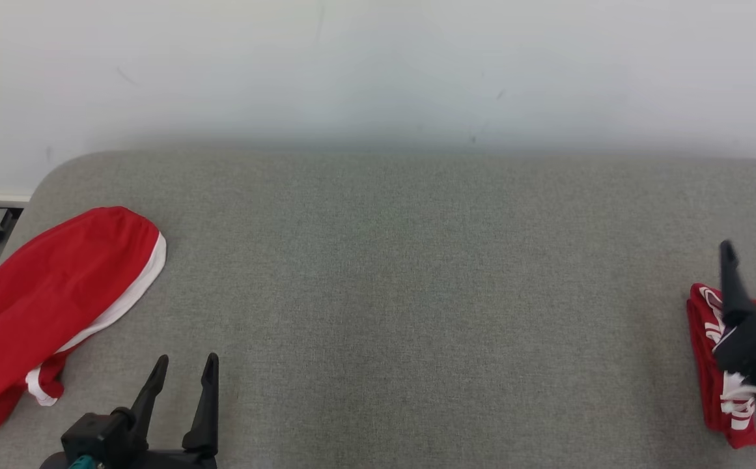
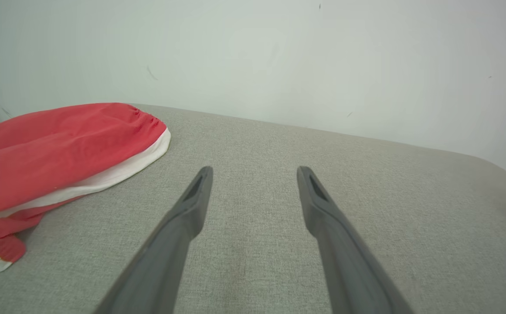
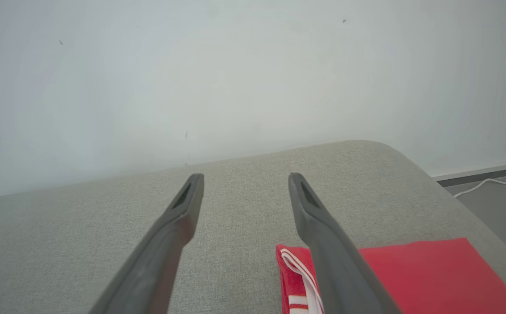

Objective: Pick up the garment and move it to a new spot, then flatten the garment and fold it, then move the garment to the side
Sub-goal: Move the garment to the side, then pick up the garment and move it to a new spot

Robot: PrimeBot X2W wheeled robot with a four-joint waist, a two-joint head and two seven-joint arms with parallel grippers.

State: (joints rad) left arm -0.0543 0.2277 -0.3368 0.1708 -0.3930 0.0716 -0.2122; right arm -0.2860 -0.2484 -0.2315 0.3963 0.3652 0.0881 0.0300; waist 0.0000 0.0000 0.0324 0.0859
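The task looks close to finished: the folded garment (image 1: pixel 702 352), red with white stripes, lies as a neat flat packet at the right edge of the grey bench (image 1: pixel 417 293), toward the front corner. Judging by that, the folding and the move to the side are done. The right hand (image 1: pixel 752 251) is over it with its fingers spread and pinching nothing. One finger crosses the packet's inner edge in the right wrist view, though whether it touches the cloth I cannot tell. The left hand (image 1: pixel 187 359) is spread too, empty, near the front edge on the left. Just beside it a loose red garment (image 1: pixel 52 293) with a white band lies unfolded at the left edge, perhaps the next job.
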